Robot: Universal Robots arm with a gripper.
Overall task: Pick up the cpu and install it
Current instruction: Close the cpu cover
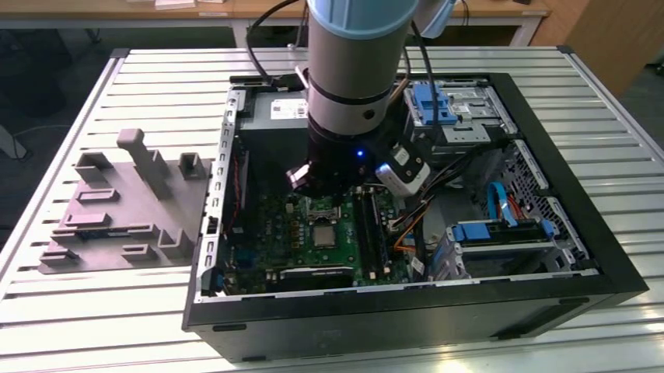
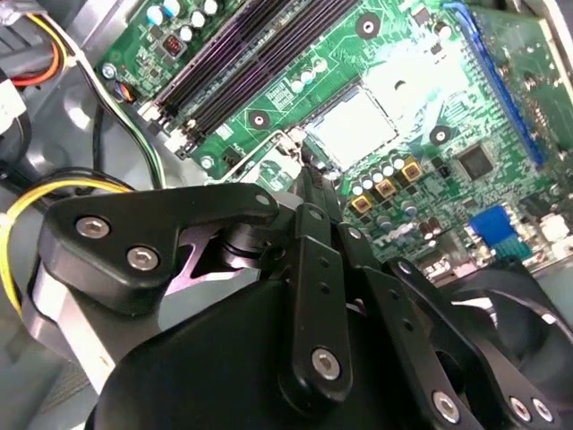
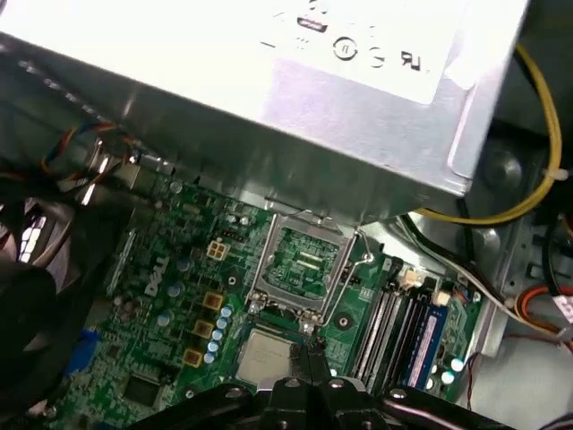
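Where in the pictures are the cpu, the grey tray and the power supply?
cpu point(image 2: 354, 125): second wrist view, middle of its pale top.
grey tray point(image 1: 124, 208): exterior view, bare base.
power supply point(image 3: 269, 98): first wrist view, metal side.

Cpu point(image 3: 266, 356) pale silvery-white; motherboard point(image 3: 170, 296) green; moulded tray point(image 1: 104, 233) grey; computer case point(image 1: 415, 311) black.

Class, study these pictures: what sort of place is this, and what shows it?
Probably a robotics lab bench for computer assembly: a robot arm reaches into an open desktop computer case lying on a slatted metal table, with a grey moulded tray beside it.
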